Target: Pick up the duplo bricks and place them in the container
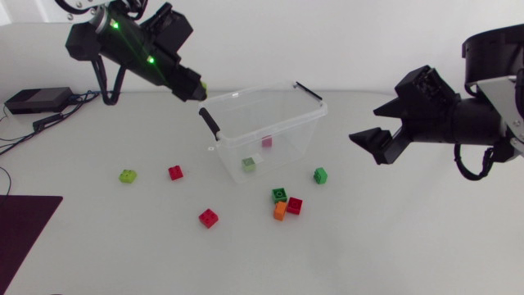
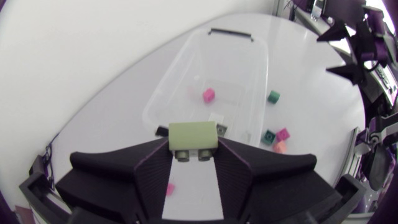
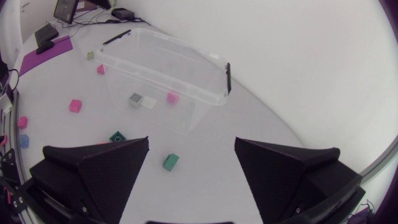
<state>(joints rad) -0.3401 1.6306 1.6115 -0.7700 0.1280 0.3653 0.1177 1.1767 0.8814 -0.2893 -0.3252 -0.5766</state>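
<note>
Left jaws clenched on pale green brick (image 2: 193, 138) near clear container (image 1: 282, 143); right jaws released.

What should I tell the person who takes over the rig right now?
Left gripper: shut on a pale brick, close to the container.
Right gripper: open, empty.
Done: pink brick and one more inside.
To do: the held brick, plus nine on the table: lime brick, four red bricks, two green bricks, orange brick, blue brick.
</note>
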